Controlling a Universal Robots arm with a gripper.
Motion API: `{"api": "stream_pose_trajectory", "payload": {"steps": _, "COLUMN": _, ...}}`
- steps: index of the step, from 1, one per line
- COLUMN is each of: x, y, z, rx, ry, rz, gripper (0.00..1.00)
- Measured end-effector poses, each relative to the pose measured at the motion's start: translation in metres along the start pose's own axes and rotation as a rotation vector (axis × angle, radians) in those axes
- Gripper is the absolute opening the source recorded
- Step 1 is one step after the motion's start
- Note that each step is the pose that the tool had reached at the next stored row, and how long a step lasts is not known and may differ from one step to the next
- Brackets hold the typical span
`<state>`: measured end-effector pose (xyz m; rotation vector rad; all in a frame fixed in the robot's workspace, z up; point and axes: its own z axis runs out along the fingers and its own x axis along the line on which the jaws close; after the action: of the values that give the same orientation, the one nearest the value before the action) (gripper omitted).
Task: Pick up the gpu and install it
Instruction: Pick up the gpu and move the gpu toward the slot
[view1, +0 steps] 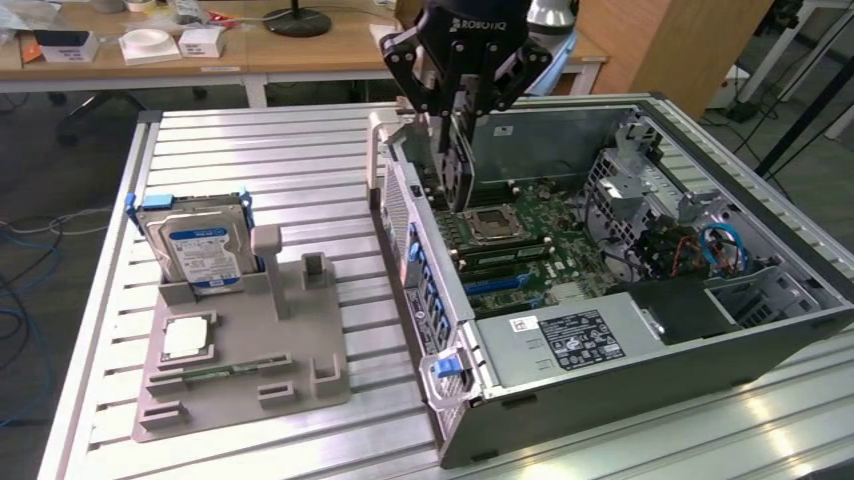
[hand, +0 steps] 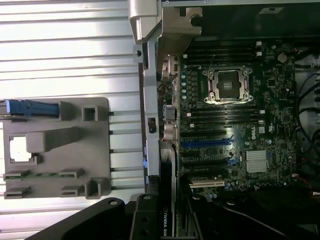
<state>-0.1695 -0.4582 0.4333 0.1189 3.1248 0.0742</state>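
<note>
- Exterior view: we see the gripper (view1: 457, 115) hanging over the open computer case (view1: 747, 330).
- Its jaws are closed on the gpu (view1: 461, 170). They pinch the top edge of the card, one jaw on each flat side.
- The gpu is a thin black card. It is held level lengthwise in the jaws, with its long edge up.
- Below the jaws we see the green motherboard (view1: 541, 245) lying flat in the case. The gpu is held above the board, close to the case's back wall.
- The card does not touch the board.
- Just beside the near end of the card we see the square chip socket (view1: 491, 222) with its metal frame.
- Wrist view: we look down on the gpu (hand: 164, 226) and see its thin edge, with white letters on it, between the two black jaws.
- Near the far end of the card is a blue slot (hand: 205, 142) on the board. The card is beside it, not in it.
- Well apart from the jaws, toward the exterior view's left, a grey tray (view1: 234, 395) lies on the metal table (view1: 267, 150).
- A hard drive (view1: 198, 250) stands up in the tray, and a silver chip (view1: 187, 340) lies flat in it.
</note>
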Motion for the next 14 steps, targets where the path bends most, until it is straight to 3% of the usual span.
{"api": "stream_pose_trajectory", "payload": {"steps": 14, "x": -0.017, "y": 0.0012, "z": 0.0004, "rx": -0.0001, "ry": 0.0, "rz": 0.0, "gripper": 0.26}}
